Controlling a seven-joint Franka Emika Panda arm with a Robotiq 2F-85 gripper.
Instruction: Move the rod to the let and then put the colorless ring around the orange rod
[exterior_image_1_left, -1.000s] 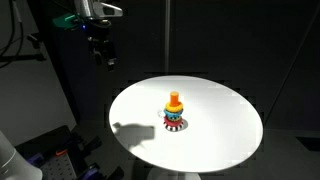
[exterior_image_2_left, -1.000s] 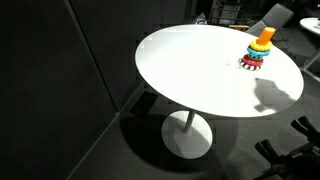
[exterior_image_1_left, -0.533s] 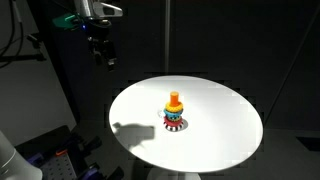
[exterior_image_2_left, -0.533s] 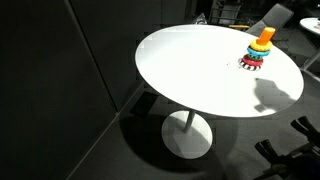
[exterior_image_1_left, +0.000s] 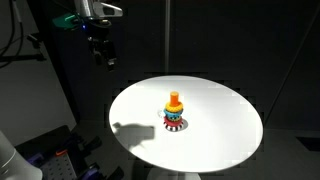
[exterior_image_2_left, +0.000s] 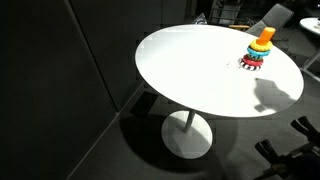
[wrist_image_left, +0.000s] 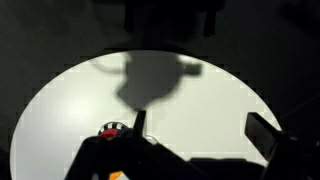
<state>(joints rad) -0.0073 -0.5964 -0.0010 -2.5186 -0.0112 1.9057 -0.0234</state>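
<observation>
A ring-stacking toy stands on a round white table (exterior_image_1_left: 215, 135). Its orange rod (exterior_image_1_left: 175, 100) rises from a stack of coloured rings (exterior_image_1_left: 174, 119); it also shows in an exterior view (exterior_image_2_left: 265, 37) above its rings (exterior_image_2_left: 251, 60). A colorless ring is discernible beside the toy. My gripper (exterior_image_1_left: 103, 55) hangs high above the table, well away from the toy. In the wrist view the gripper (wrist_image_left: 200, 128) has its fingers spread wide and empty, with the toy's base (wrist_image_left: 110, 130) at the lower edge.
The surroundings are dark. The table has a white pedestal base (exterior_image_2_left: 188, 135) on the floor. A vertical pole (exterior_image_1_left: 166, 40) stands behind the table. Equipment (exterior_image_1_left: 50, 160) sits low beside the table.
</observation>
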